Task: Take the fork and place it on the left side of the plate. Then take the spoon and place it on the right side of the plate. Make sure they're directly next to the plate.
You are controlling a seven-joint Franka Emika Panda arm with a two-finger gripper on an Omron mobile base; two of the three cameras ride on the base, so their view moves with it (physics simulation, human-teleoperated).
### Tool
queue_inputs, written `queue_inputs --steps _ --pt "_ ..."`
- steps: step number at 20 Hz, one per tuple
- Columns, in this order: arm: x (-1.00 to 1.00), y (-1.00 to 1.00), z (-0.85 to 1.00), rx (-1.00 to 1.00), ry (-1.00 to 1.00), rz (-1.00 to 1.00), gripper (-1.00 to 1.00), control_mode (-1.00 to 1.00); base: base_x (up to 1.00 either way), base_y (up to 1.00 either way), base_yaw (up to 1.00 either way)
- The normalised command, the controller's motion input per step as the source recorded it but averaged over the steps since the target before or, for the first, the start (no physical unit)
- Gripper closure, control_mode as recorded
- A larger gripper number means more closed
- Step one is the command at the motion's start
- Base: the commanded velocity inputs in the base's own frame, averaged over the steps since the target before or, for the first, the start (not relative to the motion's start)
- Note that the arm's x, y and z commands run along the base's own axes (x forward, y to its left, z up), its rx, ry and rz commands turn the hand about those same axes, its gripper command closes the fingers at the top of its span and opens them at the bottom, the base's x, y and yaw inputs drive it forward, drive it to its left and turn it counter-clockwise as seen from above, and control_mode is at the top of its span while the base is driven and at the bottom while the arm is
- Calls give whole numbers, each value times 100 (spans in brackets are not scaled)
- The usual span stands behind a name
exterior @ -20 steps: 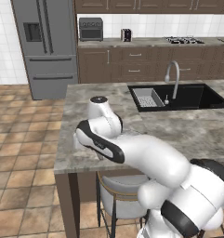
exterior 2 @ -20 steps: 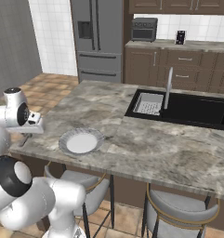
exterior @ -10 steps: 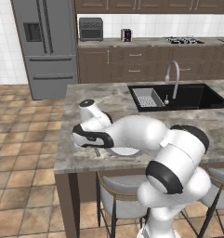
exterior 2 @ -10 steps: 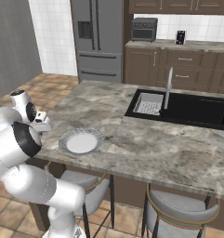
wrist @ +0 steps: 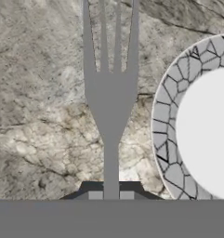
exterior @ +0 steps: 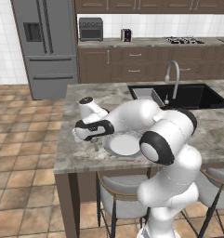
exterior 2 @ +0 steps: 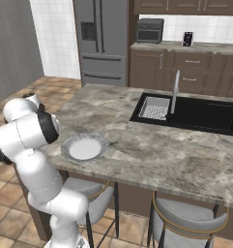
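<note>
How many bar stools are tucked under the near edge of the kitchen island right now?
2. One grey-cushioned, metal-framed bar stool stands below the grey-rimmed round plate, beside the robot. The second bar stool stands further right along the marble island counter. The robot's body may hide others.

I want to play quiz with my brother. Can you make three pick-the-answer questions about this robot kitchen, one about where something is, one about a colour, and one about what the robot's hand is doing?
1. Where is the plate?
A. in the sink
B. on the stone counter
C. on the floor

2. What colour is the middle of the plate?
A. white
B. red
C. black

3. What is the gripper doing?
A. wide open over the sink
B. shut on the fork
C. shut on a cup

Answers:
1 B, the plate lies on the counter near its front edge.
2 A, the centre is white inside a grey rim.
3 B, the hand view shows the fork's handle pinched between the fingertips, beside the plate.
</note>
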Motion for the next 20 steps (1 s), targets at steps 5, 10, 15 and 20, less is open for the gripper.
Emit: queue_inputs --steps 5,10,15,20 --pt "43 0 -35 0 -4 -11 100 -100 0 0 0" --pt "38 -2 -34 0 -2 -9 100 -100 0 0 0" --pt "25 -1 -23 0 0 -6 100 -100 0 0 0" --pt "25 -3 -8 0 4 -2 100 -100 0 0 0"
